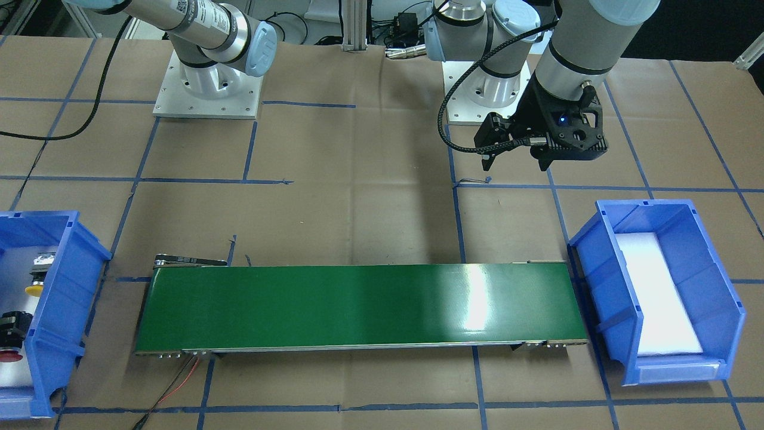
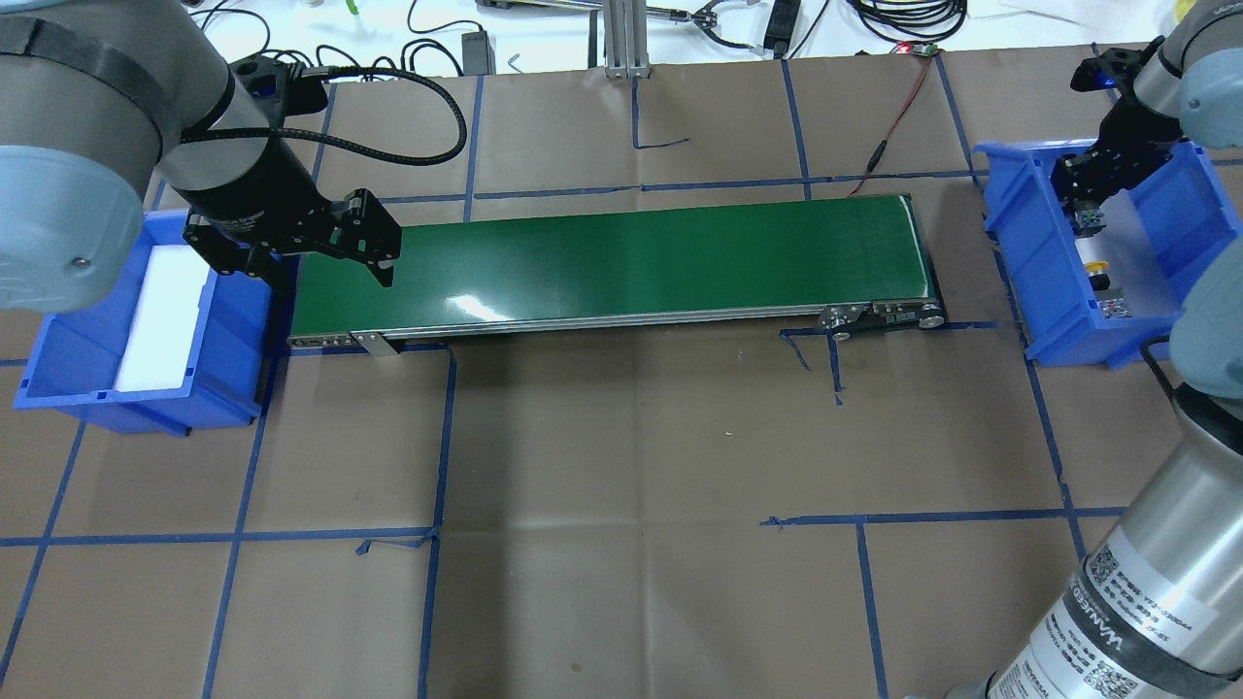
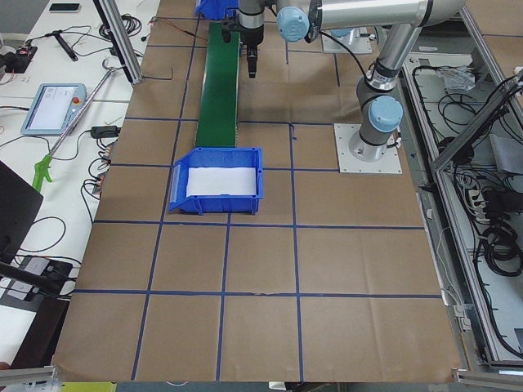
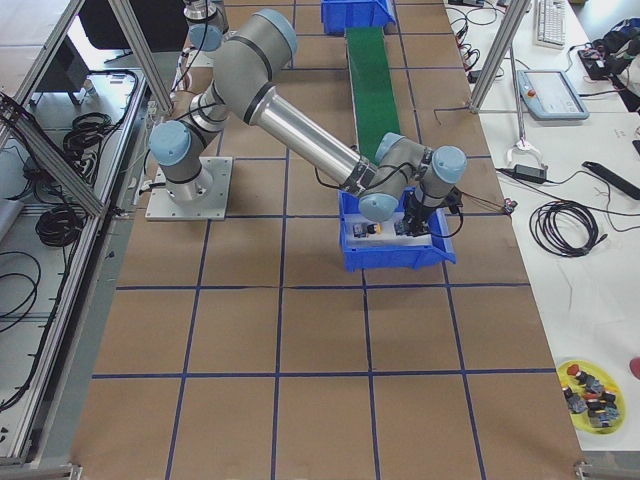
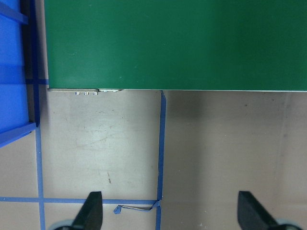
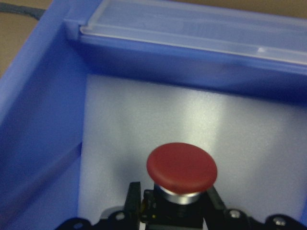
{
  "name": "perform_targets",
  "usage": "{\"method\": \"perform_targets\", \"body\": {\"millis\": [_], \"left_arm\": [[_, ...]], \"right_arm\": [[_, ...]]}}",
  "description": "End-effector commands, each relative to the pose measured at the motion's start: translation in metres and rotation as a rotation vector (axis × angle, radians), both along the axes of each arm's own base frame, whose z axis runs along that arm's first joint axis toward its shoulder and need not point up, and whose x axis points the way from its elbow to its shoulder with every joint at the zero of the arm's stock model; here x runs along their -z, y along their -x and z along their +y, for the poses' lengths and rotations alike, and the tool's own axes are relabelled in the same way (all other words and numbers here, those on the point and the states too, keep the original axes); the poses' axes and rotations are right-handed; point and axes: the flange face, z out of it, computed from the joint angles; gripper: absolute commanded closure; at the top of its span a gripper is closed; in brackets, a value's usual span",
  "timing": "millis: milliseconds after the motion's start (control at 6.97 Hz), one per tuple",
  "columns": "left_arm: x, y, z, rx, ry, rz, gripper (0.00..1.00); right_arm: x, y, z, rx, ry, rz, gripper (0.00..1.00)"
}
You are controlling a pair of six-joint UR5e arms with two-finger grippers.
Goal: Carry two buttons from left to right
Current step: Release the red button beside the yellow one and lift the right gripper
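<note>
The right gripper (image 6: 172, 203) sits low inside a blue bin (image 2: 1020, 262). Its fingers are opening around the black body of the red button (image 6: 181, 170), which it is letting go. The cap hides most of that body. The yellow button (image 1: 33, 291) lies in the same bin just beside this gripper; the front-facing view cuts the bin off at its edge, so only the gripper's fingertips show there.

The left gripper (image 5: 170, 211) is spread wide and holds nothing. It hangs over brown paper (image 2: 621, 466) taped in blue squares. The end of a green conveyor belt (image 1: 358, 304) lies just ahead of it, and a second blue bin (image 1: 597, 280), lined with white foam (image 1: 656, 298), stands beside it.

Cables and aluminium frame posts edge the table.
</note>
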Motion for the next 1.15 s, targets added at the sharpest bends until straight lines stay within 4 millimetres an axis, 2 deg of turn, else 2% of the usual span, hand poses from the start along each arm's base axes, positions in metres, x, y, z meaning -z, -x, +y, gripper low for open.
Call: {"method": "perform_targets", "body": {"millis": [0,287,430,574,717,860,1004], "left_arm": [[0.0,0.0,0.0,0.0,0.0,0.0,0.0],[0.0,0.0,0.0,0.0,0.0,0.002,0.0],[0.0,0.0,0.0,0.0,0.0,0.002,0.0],[0.0,0.0,0.0,0.0,0.0,0.002,0.0],[0.0,0.0,0.0,0.0,0.0,0.002,0.0],[0.0,0.0,0.0,0.0,0.0,0.002,0.0],[0.0,0.0,0.0,0.0,0.0,0.002,0.0]], "right_arm": [[-0.014,0.001,-0.002,0.007,0.021,0.008,0.02],[-0.059,-0.007,0.004,0.001,0.061,0.033,0.01],[-0.1,-0.016,0.011,-0.008,0.112,0.057,0.0],[-0.144,-0.036,0.022,-0.027,0.162,0.078,0.0],[-0.18,-0.069,0.038,-0.06,0.158,0.074,0.0],[-0.223,-0.1,0.057,0.051,0.186,0.092,0.0],[-0.243,-0.129,0.076,0.199,0.155,0.068,0.0]]}}
